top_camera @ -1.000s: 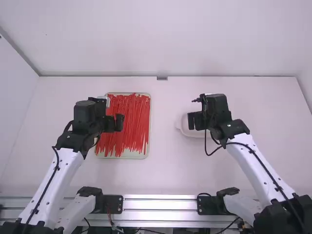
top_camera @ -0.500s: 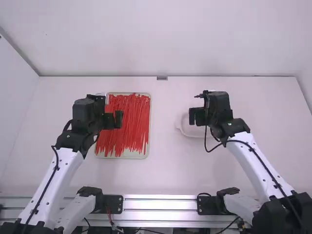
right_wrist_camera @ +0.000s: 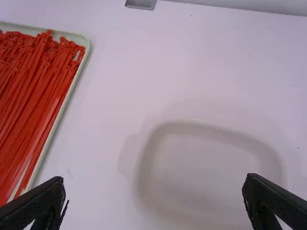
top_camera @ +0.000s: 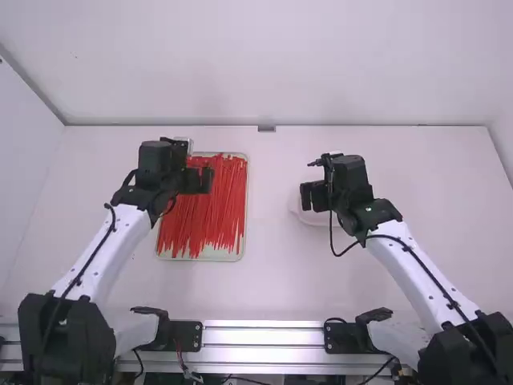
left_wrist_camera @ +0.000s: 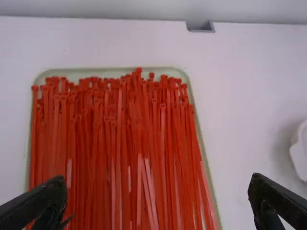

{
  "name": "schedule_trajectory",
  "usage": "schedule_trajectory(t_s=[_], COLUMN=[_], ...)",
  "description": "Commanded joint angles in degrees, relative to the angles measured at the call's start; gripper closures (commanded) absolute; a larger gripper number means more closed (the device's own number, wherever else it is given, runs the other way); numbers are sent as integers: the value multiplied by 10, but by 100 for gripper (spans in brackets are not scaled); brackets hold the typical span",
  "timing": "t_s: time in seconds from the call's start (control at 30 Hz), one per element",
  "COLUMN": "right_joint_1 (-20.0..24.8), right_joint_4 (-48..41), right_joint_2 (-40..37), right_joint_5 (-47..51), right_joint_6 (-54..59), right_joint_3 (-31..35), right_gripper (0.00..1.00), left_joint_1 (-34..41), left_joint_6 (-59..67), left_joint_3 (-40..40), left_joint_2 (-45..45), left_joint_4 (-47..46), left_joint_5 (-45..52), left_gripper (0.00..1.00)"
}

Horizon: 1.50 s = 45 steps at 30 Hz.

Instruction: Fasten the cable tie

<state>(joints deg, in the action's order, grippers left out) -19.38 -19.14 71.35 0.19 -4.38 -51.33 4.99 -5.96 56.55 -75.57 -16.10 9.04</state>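
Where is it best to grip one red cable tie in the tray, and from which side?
Probably its strap mid-length, from above: the cable ties lie flat, parallel, along the tray, heads at the far end. The open left tool should close across the strands.

White table (top_camera: 401, 160), matte. Shallow white dish (right_wrist_camera: 206, 167), a rounded rectangle, sits upright on it just ahead of and below the right gripper (right_wrist_camera: 153, 203). Pale green tray (left_wrist_camera: 110, 71) with rounded corners lies flat beneath and ahead of the left gripper (left_wrist_camera: 158, 203), well apart from the dish. Small grey tab (left_wrist_camera: 200, 25) sits at the table's far edge, beyond both grippers and roughly between them. Aluminium rail (top_camera: 264, 330) runs along the near edge, behind both.
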Motion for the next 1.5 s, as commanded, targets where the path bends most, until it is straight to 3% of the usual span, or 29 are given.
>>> schedule_trajectory(t_s=[0.0, 0.27, 0.47, 0.97, 1.2, 1.47], right_joint_1=[-2, 15, 31, 18, 17, 17], right_joint_4=[-5, -19, -30, -38, -40, -41], right_joint_2=[-23, -36, -35, -35, -35, -35], right_joint_5=[-2, -2, -19, -15, -16, -16], right_joint_6=[-1, -1, -3, -1, -1, 3], right_joint_3=[3, 3, 3, 3, 3, 3], right_gripper=[2, 1, 2, 2, 1, 2], left_joint_1=[13, 38, 49, 51, 51, 51], left_joint_6=[20, 17, 5, -11, -11, -22], left_joint_3=[47, 182, 233, 237, 237, 237], left_joint_2=[-34, -181, -276, -360, -394, -417], left_joint_4=[-7, -49, -23, 50, 63, 84], left_joint_5=[9, 9, 25, 21, 20, 18], left_gripper=[1, 1, 1, 4, 13, 12])
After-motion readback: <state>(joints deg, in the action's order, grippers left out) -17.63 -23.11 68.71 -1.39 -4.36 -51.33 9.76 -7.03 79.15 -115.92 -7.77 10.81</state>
